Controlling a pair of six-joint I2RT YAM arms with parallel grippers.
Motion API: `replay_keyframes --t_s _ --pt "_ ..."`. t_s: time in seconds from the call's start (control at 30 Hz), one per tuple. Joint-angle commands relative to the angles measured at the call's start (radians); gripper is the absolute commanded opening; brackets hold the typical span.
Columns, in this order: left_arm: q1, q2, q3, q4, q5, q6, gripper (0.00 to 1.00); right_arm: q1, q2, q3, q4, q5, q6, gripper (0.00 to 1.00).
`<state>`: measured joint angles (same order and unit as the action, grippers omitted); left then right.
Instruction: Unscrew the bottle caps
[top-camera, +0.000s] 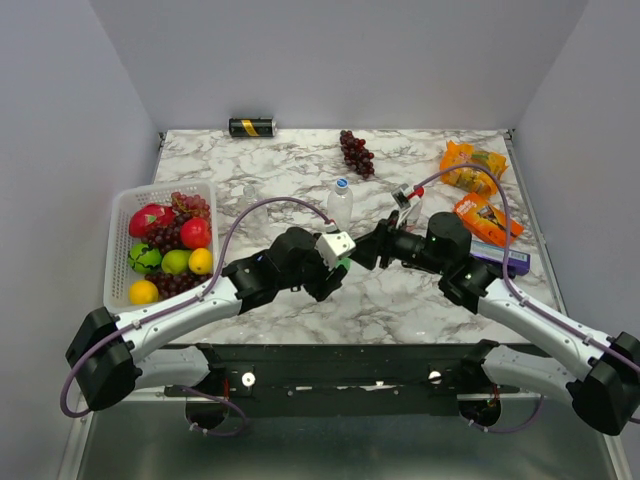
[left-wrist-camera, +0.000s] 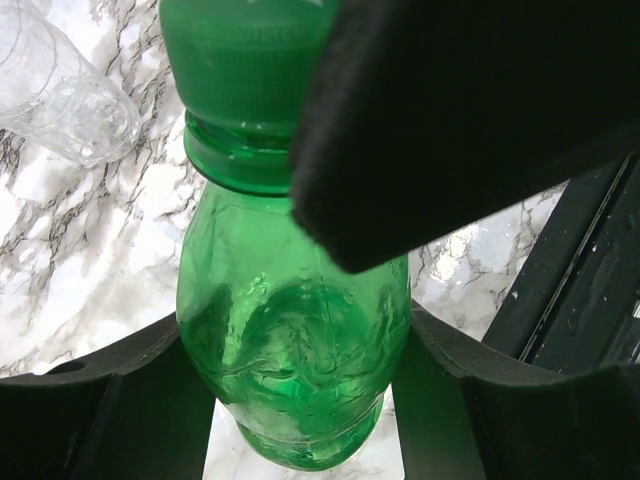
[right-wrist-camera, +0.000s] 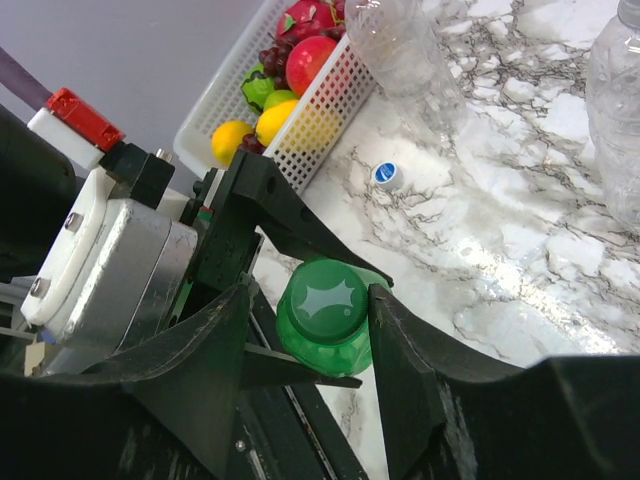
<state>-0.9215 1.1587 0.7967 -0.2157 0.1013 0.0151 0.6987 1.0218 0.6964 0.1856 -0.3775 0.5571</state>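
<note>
The left end effector (left-wrist-camera: 300, 400) clenches the green bottle (left-wrist-camera: 290, 320) by its body, mid-counter (top-camera: 270, 165). The right end effector (right-wrist-camera: 308, 305) straddles the bottle's green cap (right-wrist-camera: 325, 312); I cannot tell whether it grips.

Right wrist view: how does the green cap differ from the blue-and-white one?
Colour: the green cap has a star moulded on top; the blue-and-white cap is blue ringed with white. State: the green cap sits on the green bottle, the blue-and-white cap lies loose on the table. Place: the green cap is between the fingers of the right pincer; the blue-and-white cap is untouched. Both are round.
</note>
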Motion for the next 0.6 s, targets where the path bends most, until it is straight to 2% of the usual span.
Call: replay_keyframes --t_s 0.0,0.33,0.47,0.57 --pt "-0.01 0.012 0.033 0.021 0.001 0.005 0.33 0.021 0.014 0.043 0.051 -0.006 -0.011 0.57" --pt "-0.005 0.003 0.035 0.027 0.064 0.009 0.33 0.022 0.027 0.025 0.046 -0.009 -0.037 0.36" --pt "0.01 -0.005 0.03 0.039 0.203 0.017 0.33 0.015 0.014 0.023 0.054 -0.029 -0.091 0.32" --pt "0.026 -0.01 0.032 0.053 0.322 0.02 0.33 -0.048 -0.008 0.018 0.099 -0.174 -0.152 0.32"
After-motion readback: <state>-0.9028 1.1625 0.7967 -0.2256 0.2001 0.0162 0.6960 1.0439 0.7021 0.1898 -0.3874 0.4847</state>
